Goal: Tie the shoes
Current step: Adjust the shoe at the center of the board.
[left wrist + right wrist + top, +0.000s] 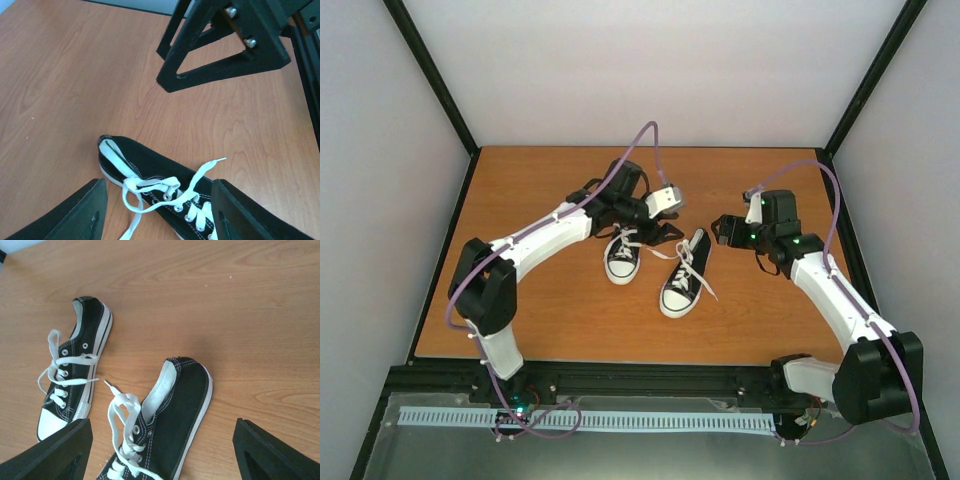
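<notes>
Two black shoes with white toe caps and loose white laces lie side by side mid-table, the left shoe and the right shoe. My left gripper hovers near the right shoe's heel end. It is open, and its fingers frame the laced top of that shoe without touching it. A lace end points away over the wood. My right gripper is open beside the right shoe's heel. Between its jaws I see the right shoe, with the left shoe beyond. Nothing is held.
The wooden table is walled by white panels and black corner posts. A black rail runs along the near edge. My right gripper looms close in front of the left wrist view.
</notes>
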`<state>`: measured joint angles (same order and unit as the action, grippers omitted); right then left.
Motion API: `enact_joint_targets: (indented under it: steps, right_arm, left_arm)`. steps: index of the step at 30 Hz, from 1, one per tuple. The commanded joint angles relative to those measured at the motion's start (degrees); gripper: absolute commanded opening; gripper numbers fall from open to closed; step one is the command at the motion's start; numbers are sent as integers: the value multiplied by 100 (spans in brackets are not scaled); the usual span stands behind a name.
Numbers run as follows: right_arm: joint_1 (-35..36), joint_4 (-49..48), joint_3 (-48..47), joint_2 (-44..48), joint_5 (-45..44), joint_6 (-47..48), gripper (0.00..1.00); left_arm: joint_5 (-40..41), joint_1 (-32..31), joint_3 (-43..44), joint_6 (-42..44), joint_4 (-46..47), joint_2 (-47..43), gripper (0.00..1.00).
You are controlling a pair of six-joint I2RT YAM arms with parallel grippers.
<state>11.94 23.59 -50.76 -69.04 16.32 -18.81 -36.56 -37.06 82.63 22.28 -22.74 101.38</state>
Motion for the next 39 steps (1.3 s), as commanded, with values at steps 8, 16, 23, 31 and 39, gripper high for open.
enact_joint_targets:
  steps: [8, 16, 23, 31, 39]
  right_arm:
    - [25, -362, 111, -214, 113, 22, 78]
    - [19, -712, 685, 155, -27, -160, 78]
    - [26, -587, 1231, 687, -101, -469, 78]
    - [22, -1130, 1391, 543, 885, -703, 66]
    - [26, -862, 1126, 156, 1169, 132, 59]
  left_arm:
    - [1713, -479, 22, -1701, 785, 273, 44]
    - [2313, -662, -336, -2373, 913, 317, 59]
    - [2316, -688, 994, -3202, -239, 1381, 45]
    - [1297, -540, -151, -2781, 924, 744, 49]
    - [1512, -598, 798, -2881, -67, 1494, 48]
